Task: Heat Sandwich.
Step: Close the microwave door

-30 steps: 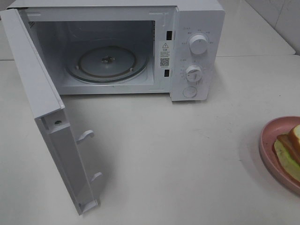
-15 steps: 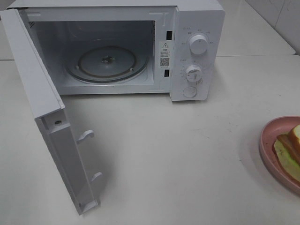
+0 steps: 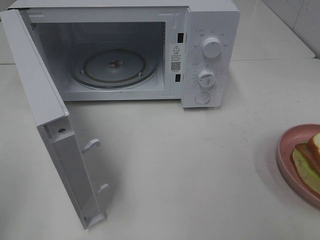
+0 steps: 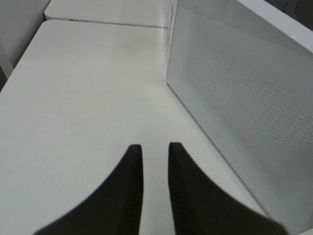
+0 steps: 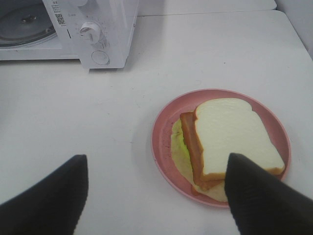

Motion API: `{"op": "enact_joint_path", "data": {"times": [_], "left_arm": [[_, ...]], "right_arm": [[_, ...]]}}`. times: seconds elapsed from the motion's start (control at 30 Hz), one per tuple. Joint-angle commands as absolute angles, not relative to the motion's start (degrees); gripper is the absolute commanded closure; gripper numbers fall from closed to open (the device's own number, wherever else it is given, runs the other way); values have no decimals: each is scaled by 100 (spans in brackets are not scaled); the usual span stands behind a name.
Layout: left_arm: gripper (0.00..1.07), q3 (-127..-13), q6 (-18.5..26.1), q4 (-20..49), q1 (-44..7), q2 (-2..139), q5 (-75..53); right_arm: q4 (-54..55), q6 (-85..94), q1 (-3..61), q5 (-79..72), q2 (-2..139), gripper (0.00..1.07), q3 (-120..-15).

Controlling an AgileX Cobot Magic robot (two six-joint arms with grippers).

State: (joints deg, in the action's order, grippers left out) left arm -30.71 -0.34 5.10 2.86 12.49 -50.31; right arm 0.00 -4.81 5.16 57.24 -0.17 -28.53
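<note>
The sandwich (image 5: 234,132), white bread over brown and pale green layers, lies on a round pink plate (image 5: 166,120) on the white table. In the high view, sandwich (image 3: 310,162) and plate (image 3: 286,146) are cut off by the right edge. My right gripper (image 5: 156,156) is open and empty above the plate's near side. One finger hangs over the sandwich's corner and the other (image 5: 63,191) is off to the side of the plate. My left gripper (image 4: 155,159) is partly open, still closing, and empty over bare table beside the microwave door (image 4: 244,98). Neither gripper shows in the high view.
The white microwave (image 3: 210,30) stands at the back with its door (image 3: 50,125) swung out toward the front left. Its glass turntable (image 3: 114,66) is bare. Two knobs (image 3: 212,47) and a button sit on its right panel. The microwave also shows in the right wrist view (image 5: 98,29).
</note>
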Motion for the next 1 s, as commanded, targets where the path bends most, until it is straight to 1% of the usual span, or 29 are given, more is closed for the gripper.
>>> {"op": "enact_joint_path", "data": {"times": [0.03, 0.07, 0.2, 0.23, 0.27, 0.3, 0.33, 0.37, 0.4, 0.47, 0.5, 0.57, 0.67, 0.83, 0.93, 1.0], "left_arm": [[107, -2997, -74, 493, 304, 1633, -4681], [107, -2997, -74, 493, 304, 1633, -4681], [107, -2762, -57, 435, 304, 2137, -3856], [107, -2762, -57, 435, 304, 2137, -3856], [107, -2584, 0, 395, 304, 2275, -3306], [107, -2492, 0, 390, 304, 2320, -3077], [107, -2384, 103, 390, 304, 2372, -2790], [107, -2183, 321, 401, 304, 2458, -2206], [107, -2183, 321, 401, 304, 2458, -2206], [107, -1942, 504, 401, 304, 2532, -1673], [107, -1713, 670, 401, 304, 2624, -1112], [107, -1621, 710, 401, 304, 2670, -905], [107, -1272, 716, 395, 304, 2916, 0], [107, -1175, 705, 395, 304, 3300, 619], [107, -1175, 705, 395, 304, 3839, 1152], [107, -1175, 699, 395, 304, 3999, 1278]], "right_arm": [[0, -453, 470, 5689, -178, 32, -2848], [0, -453, 470, 5689, -178, 32, -2848], [0, -453, 470, 5689, -178, 32, -2848], [0, -453, 470, 5689, -178, 32, -2848], [0, -453, 470, 5689, -178, 32, -2848], [0, -453, 470, 5689, -178, 32, -2848], [0, -453, 470, 5689, -178, 32, -2848], [0, -453, 470, 5689, -178, 32, -2848], [0, -453, 470, 5689, -178, 32, -2848], [0, -453, 470, 5689, -178, 32, -2848], [0, -453, 470, 5689, -178, 32, -2848], [0, -453, 470, 5689, -178, 32, -2848], [0, -453, 470, 5689, -178, 32, -2848], [0, -453, 470, 5689, -178, 32, -2848], [0, -453, 470, 5689, -178, 32, -2848], [0, -453, 470, 5689, -178, 32, -2848]]}}
